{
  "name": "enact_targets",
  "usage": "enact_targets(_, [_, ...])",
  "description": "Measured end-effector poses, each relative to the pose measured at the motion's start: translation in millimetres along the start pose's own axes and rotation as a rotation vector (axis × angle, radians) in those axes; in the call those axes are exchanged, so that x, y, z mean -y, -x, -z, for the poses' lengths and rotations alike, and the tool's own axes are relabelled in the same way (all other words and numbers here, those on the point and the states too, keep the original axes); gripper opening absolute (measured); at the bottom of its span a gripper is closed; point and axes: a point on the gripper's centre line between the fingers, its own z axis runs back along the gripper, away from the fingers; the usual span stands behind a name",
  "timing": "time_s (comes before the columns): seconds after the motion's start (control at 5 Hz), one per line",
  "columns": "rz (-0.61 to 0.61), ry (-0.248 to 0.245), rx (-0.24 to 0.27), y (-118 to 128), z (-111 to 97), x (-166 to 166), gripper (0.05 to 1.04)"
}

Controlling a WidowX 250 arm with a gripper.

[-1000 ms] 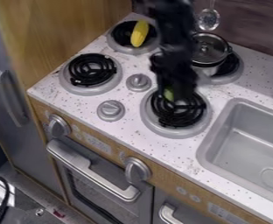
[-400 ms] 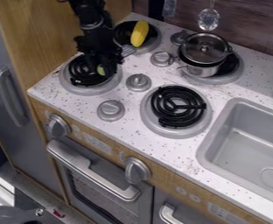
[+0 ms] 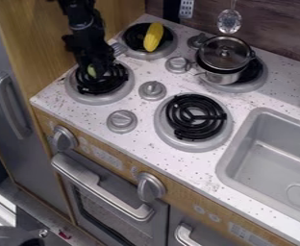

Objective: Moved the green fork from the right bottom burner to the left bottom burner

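A corn cob (image 3: 154,37) (yellow) lies on the top-left burner (image 3: 138,54) — a lidded pot (image 3: 222,75) stands on the top-right burner (image 3: 247,86).

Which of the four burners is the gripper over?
The front-left burner: the gripper and the fork's green handle sit over its coil, unlike the other three.

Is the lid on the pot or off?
On. The lid covers the top of the pot, with its little knob sticking up in the middle.
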Motion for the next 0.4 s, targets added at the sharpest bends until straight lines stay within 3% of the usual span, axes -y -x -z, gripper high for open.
enact_targets(0.2, [-0.014, 0.01, -0.036, 5.0, 17.3, -5.2, 0.424])
enact_targets(0.4, [-0.015, 0.016, -0.048, 4.1, 18.8, -6.3, 0.468])
